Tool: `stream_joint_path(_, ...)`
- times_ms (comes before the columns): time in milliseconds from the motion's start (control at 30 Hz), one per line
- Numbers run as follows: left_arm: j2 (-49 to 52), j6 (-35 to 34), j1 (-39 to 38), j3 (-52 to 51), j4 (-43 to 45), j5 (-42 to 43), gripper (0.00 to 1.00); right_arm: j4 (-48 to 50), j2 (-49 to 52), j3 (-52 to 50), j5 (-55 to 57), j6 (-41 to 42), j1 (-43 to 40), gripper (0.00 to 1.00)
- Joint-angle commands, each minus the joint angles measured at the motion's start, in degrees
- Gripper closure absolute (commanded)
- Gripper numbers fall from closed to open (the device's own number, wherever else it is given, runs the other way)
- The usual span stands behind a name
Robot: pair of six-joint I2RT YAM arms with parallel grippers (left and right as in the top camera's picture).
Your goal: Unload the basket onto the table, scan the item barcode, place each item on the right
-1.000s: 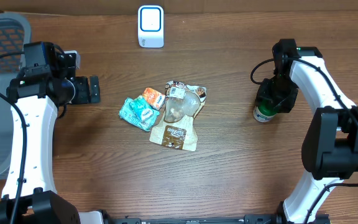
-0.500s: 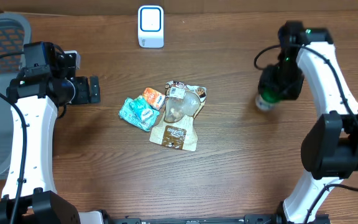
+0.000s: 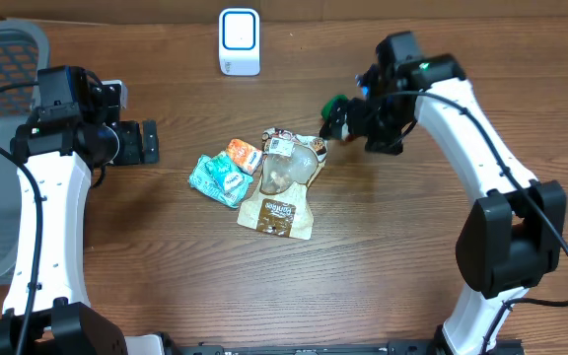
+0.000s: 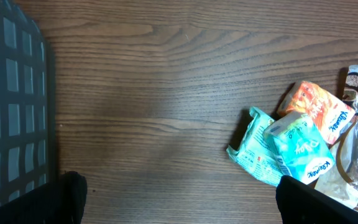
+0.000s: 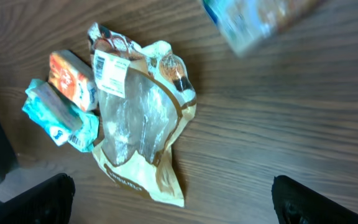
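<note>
Left end effector (image 3: pixel 149 141) and right end effector (image 5: pixel 176 199) both open, empty — green-capped bottle (image 3: pixel 336 105) loose beside the right. Looks light, stiff, slick — pinch mid-body, below the cap.

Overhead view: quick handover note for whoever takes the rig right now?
Left gripper: open, empty, left of the Kleenex packs.
Right gripper: jaws wide, nothing between; green-capped bottle beside it, blurred, looks loose.
Mid-table with the packs: orange pack, brown pouch.
White scanner at far edge; no item at it.
Left: pick an item, show its barcode to the scanner.
</note>
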Motion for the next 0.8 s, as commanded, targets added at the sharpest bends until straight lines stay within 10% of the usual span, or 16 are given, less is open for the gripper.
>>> stream_joint_path(0, 0.0, 1.5, -0.1, 0.4, 0.1, 0.9, 0.01, 1.8, -1.4, -1.8, -0.5, 2.5, -1.0, 0.00)
stream_joint_path(767, 0.0, 1.5, -0.1, 0.4, 0.1, 0.9, 0.01, 13.6, 7.8, 17.4, 29.9, -26.7, 5.2, 0.00)
